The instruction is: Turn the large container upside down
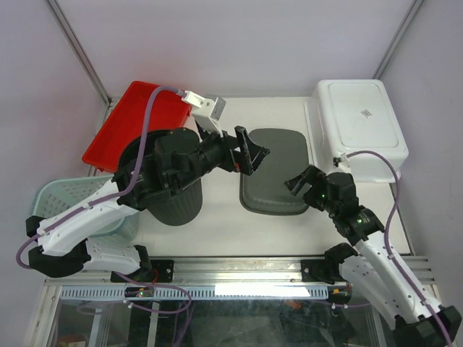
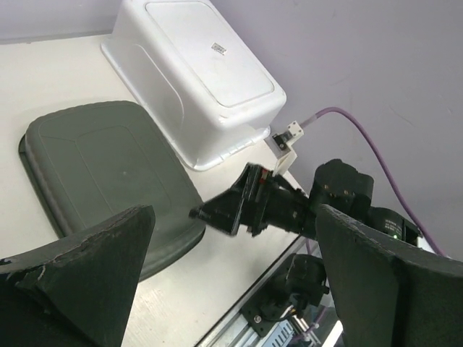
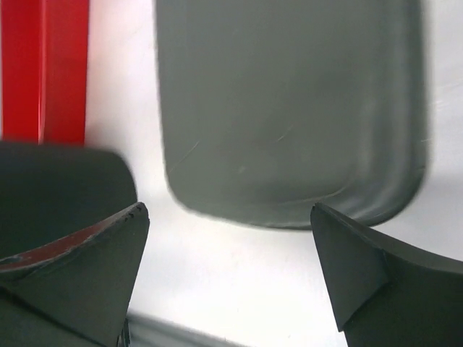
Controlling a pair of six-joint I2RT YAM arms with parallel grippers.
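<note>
The large white container (image 1: 359,126) stands at the back right. Its flat labelled face points up and its wider rim rests on the table; the left wrist view shows it (image 2: 202,65) the same way. My left gripper (image 1: 249,152) hovers open over the left edge of a flat grey lid (image 1: 278,170), holding nothing. The right gripper (image 1: 300,181) is open and empty at the lid's near right corner, just left of the container. In the left wrist view the left gripper (image 2: 233,217) looks down on the right gripper (image 2: 231,206). The right gripper (image 3: 228,211) faces the lid (image 3: 289,108).
A red tray (image 1: 134,123) leans at the back left. A pale green basket (image 1: 65,199) sits at the near left, partly under the left arm. A dark grey bin stands beneath the left arm. The enclosure walls stand close behind and beside the container.
</note>
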